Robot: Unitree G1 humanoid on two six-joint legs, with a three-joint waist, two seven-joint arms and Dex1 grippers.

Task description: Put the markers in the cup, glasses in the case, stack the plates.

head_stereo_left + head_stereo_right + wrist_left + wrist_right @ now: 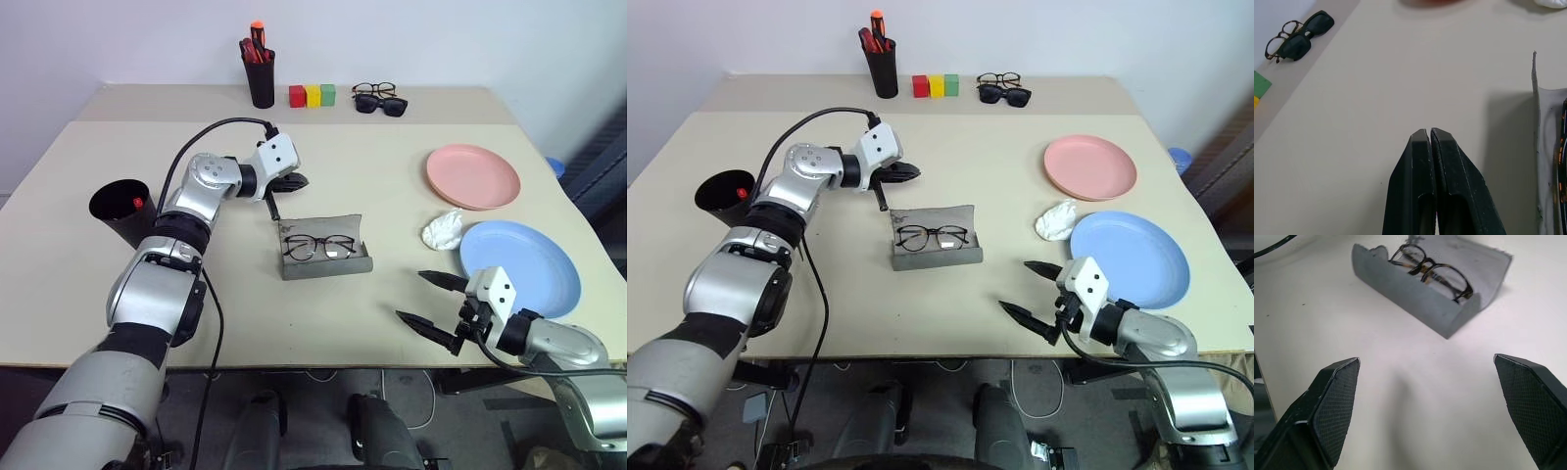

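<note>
The glasses (319,247) lie inside the open grey case (326,264) at the middle of the table (392,323), so that step looks done apart from the lid, which is not yet shut. The black cup (120,211) stands upright near the table's left edge, a red marker (138,203) showing in its mouth; the second marker I cannot make out. The pink plate (472,176) and blue plate (520,266) sit side by side, unstacked, a crumpled tissue (442,230) between them. The left gripper (291,182), fingers pressed together on nothing, hovers just behind the case. The right gripper (431,302), jaws spread wide and empty, hangs near the blue plate. Shutting the lid seems next; stacking calls for sliding a finger under a shallow rim. No readable writing anywhere
</note>
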